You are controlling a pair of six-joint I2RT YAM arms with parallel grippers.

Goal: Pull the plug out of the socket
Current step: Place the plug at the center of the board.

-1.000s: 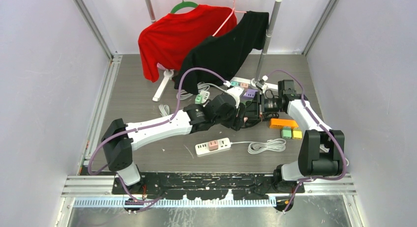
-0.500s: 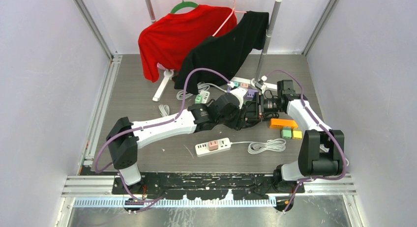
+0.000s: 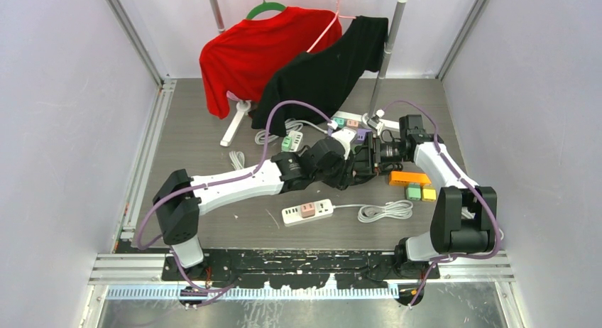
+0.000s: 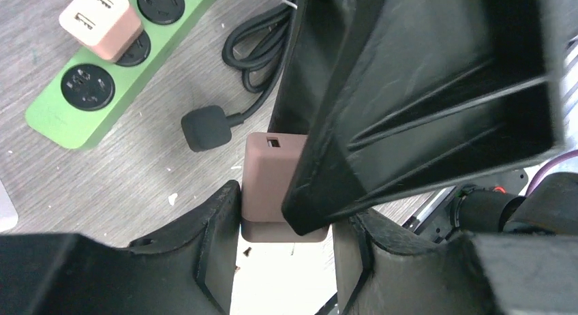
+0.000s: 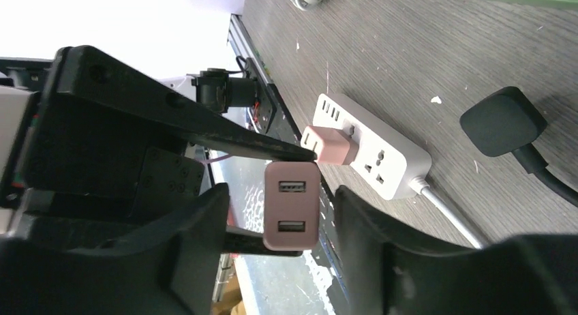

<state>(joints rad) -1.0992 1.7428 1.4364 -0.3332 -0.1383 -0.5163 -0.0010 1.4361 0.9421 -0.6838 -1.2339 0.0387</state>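
ok so my left gripper [image 4: 286,216] is clamped on the brown two-port USB charger plug [image 5: 292,206], holding it up in the air and clear of any socket. My right gripper [image 5: 279,192] sits around the same plug with its fingers parted and a sliver of gap on each side, so it isn't gripping.

Down on the surface [image 4: 102,178]:
- white power strip [image 5: 388,151] with a pink charger [image 5: 327,150] seated in it
- green power strip [image 4: 88,90] with a cream-and-pink charger [image 4: 102,18] plugged into one socket
- black plug [image 4: 208,127] on its cable, lying loose near the green strip
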